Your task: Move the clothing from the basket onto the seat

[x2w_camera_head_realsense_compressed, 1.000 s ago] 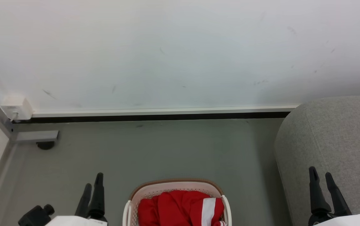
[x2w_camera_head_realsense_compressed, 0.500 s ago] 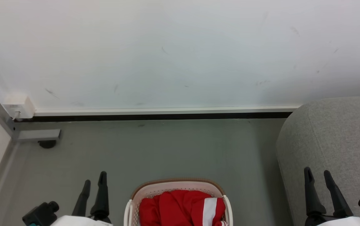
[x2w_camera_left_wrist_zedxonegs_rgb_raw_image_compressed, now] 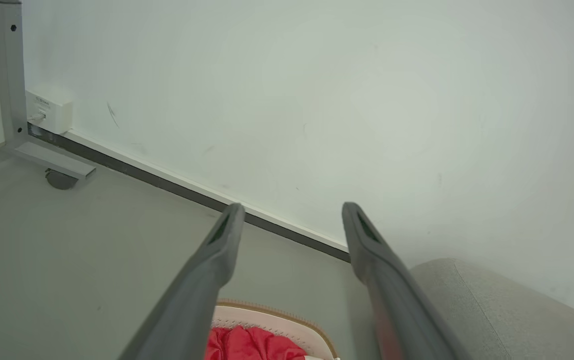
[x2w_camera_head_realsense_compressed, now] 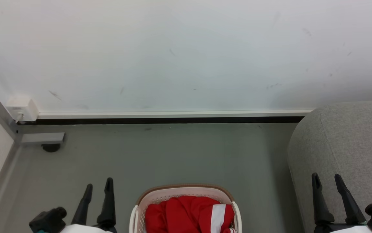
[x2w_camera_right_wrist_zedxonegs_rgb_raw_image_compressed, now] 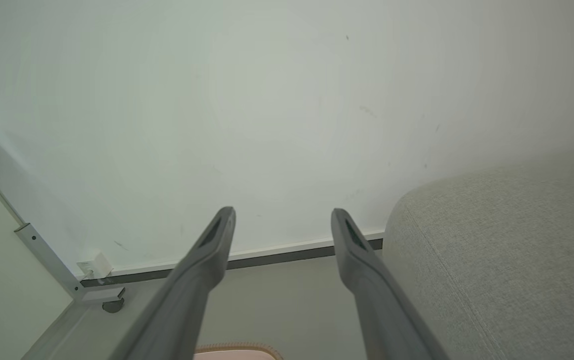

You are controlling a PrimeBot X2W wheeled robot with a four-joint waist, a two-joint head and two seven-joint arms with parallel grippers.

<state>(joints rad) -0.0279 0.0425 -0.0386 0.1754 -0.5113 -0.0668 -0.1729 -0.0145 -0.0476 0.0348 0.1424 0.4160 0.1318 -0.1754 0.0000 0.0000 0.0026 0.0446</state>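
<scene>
My left gripper (x2w_camera_head_realsense_compressed: 99, 183) and right gripper (x2w_camera_head_realsense_compressed: 326, 177) both stand wide and empty, one on either side of the basket (x2w_camera_head_realsense_compressed: 179, 188). The red clothes (x2w_camera_head_realsense_compressed: 186, 213) lie bunched inside it on the floor, and the sofa (x2w_camera_head_realsense_compressed: 351, 142) is close by on my right. I'd bend down first to see the whole pile. Then I'd come in from above, pinch a thick fold near the middle, and lift clear of the rim before swinging right.

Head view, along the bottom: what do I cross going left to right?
left gripper → basket with the red clothing inside → right gripper
</scene>
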